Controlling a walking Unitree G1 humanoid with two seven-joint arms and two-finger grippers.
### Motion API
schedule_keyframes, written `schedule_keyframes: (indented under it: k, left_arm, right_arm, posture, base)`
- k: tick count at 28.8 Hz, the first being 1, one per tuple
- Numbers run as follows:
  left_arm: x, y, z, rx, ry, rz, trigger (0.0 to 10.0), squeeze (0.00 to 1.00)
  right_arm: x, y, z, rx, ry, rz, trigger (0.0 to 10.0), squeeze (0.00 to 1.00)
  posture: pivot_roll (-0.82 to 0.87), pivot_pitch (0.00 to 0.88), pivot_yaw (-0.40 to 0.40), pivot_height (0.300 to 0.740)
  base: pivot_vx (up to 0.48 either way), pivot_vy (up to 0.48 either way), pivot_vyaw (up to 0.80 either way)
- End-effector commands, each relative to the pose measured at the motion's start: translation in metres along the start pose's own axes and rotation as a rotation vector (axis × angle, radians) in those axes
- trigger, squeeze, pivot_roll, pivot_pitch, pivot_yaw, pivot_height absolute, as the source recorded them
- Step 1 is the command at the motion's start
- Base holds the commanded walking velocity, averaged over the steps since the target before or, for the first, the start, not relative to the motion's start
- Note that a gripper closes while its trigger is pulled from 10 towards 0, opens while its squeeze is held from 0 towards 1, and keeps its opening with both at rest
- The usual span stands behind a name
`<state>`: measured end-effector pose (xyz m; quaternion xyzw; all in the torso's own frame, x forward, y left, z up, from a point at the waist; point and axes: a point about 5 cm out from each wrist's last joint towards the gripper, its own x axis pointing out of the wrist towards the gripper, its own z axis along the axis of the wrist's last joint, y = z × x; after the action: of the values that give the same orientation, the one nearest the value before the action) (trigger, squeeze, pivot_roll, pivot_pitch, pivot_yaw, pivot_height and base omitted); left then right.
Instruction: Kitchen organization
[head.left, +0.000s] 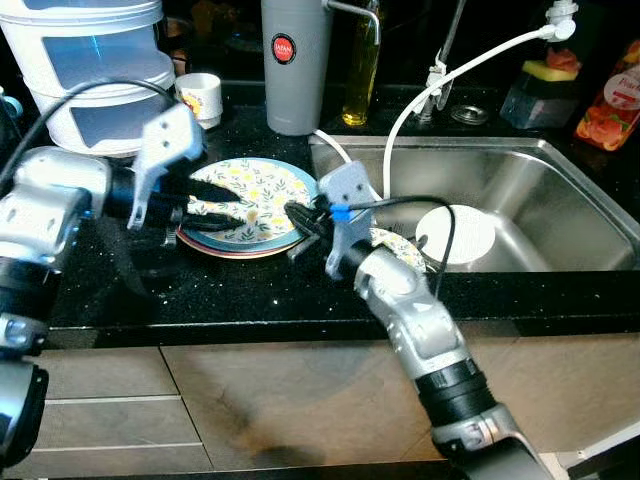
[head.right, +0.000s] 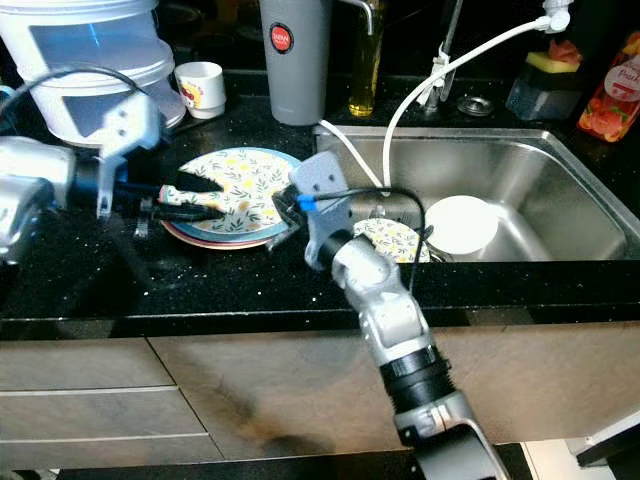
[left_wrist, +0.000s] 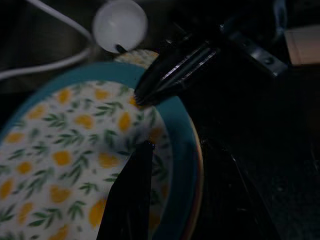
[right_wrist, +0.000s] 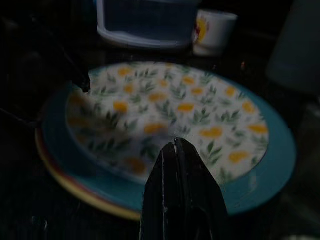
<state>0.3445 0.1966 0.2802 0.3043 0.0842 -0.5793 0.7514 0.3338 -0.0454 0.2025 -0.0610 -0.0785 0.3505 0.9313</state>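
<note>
Two tools meet over the plates (head.left: 250, 205) stacked on your counter (head.left: 150, 290) beside the sink (head.left: 540, 190): left tool (head.left: 240, 212) fingers apart, right tool (head.left: 296, 214) pinched together, likely steadying the stack.

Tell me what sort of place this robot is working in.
A home kitchen, most likely. A stainless steel sink is set into a black countertop, a stack of floral plates lies beside it, and a bottle of oil stands behind. Both grippers are at the plates.
</note>
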Motion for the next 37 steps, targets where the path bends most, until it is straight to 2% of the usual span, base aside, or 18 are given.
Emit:
schedule_keyframes:
  k: [1, 5, 8, 9, 11, 12, 15, 16, 18, 20, 23, 26, 28, 30, 31, 32, 34, 37]
  left_arm:
    - [0.008, -0.004, -0.003, 0.041, 0.062, -0.072, 10.0, 0.0]
    - [0.011, -0.009, -0.008, 0.073, 0.112, -0.141, 10.0, 0.0]
    - [0.015, -0.009, -0.014, 0.129, 0.173, -0.166, 10.0, 0.0]
    - [0.018, -0.009, -0.02, 0.186, 0.236, -0.166, 10.0, 0.0]
    - [0.023, -0.007, -0.027, 0.251, 0.287, -0.135, 10.0, 0.0]
    - [0.027, -0.003, -0.03, 0.256, 0.305, -0.083, 10.0, 0.0]
    - [0.028, -0.003, -0.031, 0.285, 0.316, -0.072, 10.0, 0.0]
    - [0.026, -0.004, -0.03, 0.248, 0.283, -0.076, 10.0, 0.0]
    - [0.026, -0.004, -0.03, 0.234, 0.272, -0.077, 10.0, 0.0]
    - [0.017, -0.001, -0.01, 0.148, 0.128, -0.097, 10.0, 0.0]
    - [0.003, 0.003, 0.016, 0.089, -0.045, -0.127, 10.0, 0.0]
    - [-0.002, 0.009, 0.028, 0.083, -0.121, -0.111, 10.0, 0.0]
    - [0.003, 0.014, 0.023, 0.13, -0.072, -0.047, 10.0, 0.0]
    - [0.019, 0.015, 0.007, 0.212, 0.044, 0.026, 10.0, 0.0]
    - [0.019, 0.015, 0.007, 0.212, 0.044, 0.026, 10.0, 0.0]
    - [0.032, 0.013, -0.004, 0.255, 0.114, 0.035, 10.0, 0.0]
    - [0.032, 0.013, -0.004, 0.255, 0.114, 0.035, 10.0, 0.0]
    - [0.045, 0.008, -0.014, 0.258, 0.163, 0.017, 10.0, 0.0]
  right_arm:
    - [-0.005, -0.002, 0.0, -0.022, 0.014, -0.008, 10.0, 0.0]
    - [-0.008, -0.004, -0.001, -0.052, 0.027, -0.015, 10.0, 0.0]
    - [-0.009, -0.004, -0.004, -0.078, 0.042, -0.022, 10.0, 0.0]
    - [-0.01, -0.004, -0.006, -0.087, 0.048, -0.028, 10.0, 0.0]
    - [-0.01, -0.002, -0.006, -0.084, 0.047, -0.03, 10.0, 0.0]
    - [-0.01, -0.001, -0.006, -0.081, 0.044, -0.031, 10.0, 0.0]
    - [-0.01, -0.001, -0.006, -0.079, 0.041, -0.028, 10.0, 0.0]
    - [-0.01, -0.001, -0.005, -0.08, 0.042, -0.027, 10.0, 0.0]
    - [-0.01, -0.001, -0.005, -0.081, 0.042, -0.027, 10.0, 0.0]
    - [-0.011, -0.001, -0.006, -0.081, 0.045, -0.027, 10.0, 0.0]
    - [-0.012, -0.001, -0.007, -0.082, 0.046, -0.028, 10.0, 0.0]
    - [-0.011, 0.0, -0.006, -0.081, 0.038, -0.03, 10.0, 0.0]
    - [-0.011, 0.0, -0.005, -0.073, 0.025, -0.035, 10.0, 0.0]
    - [-0.01, 0.001, -0.001, -0.065, 0.002, -0.039, 10.0, 0.0]
    - [-0.01, 0.001, -0.001, -0.065, 0.002, -0.039, 10.0, 0.0]
    - [-0.01, 0.0, 0.002, -0.061, -0.013, -0.041, 10.0, 0.0]
    - [-0.01, 0.0, 0.002, -0.061, -0.013, -0.041, 10.0, 0.0]
    - [-0.011, -0.001, 0.003, -0.06, -0.018, -0.049, 10.0, 0.0]
  posture:
    - [0.15, 0.056, -0.004, 0.74]
    - [0.14, 0.059, -0.004, 0.74]
    - [0.14, 0.067, -0.003, 0.74]
    - [0.14, 0.07, -0.003, 0.74]
    - [0.14, 0.07, -0.004, 0.74]
    - [0.14, 0.072, -0.003, 0.74]
    - [0.14, 0.072, -0.007, 0.74]
    - [0.14, 0.073, -0.006, 0.74]
    - [0.14, 0.073, -0.006, 0.74]
    - [0.14, 0.072, -0.007, 0.74]
    - [0.14, 0.071, -0.009, 0.74]
    - [0.15, 0.067, -0.008, 0.74]
    - [0.15, 0.066, -0.011, 0.74]
    - [0.15, 0.066, -0.011, 0.74]
    - [0.15, 0.066, -0.011, 0.74]
    - [0.14, 0.06, -0.01, 0.74]
    - [0.14, 0.06, -0.01, 0.74]
    - [0.14, 0.06, -0.01, 0.74]
  base:
    - [0.0, 0.0, 0.0]
    - [0.0, 0.0, 0.0]
    - [0.0, 0.0, 0.0]
    - [0.0, 0.0, 0.0]
    - [0.0, 0.0, 0.0]
    - [0.0, 0.0, 0.0]
    - [0.0, 0.0, 0.0]
    - [0.0, 0.0, 0.0]
    - [0.0, 0.0, 0.0]
    - [0.0, 0.0, 0.0]
    - [0.0, 0.0, 0.0]
    - [0.0, 0.0, 0.0]
    - [0.0, 0.0, 0.0]
    - [0.0, 0.0, 0.0]
    - [0.0, 0.0, 0.0]
    - [0.0, 0.0, 0.0]
    - [0.0, 0.0, 0.0]
    - [0.0, 0.0, 0.0]
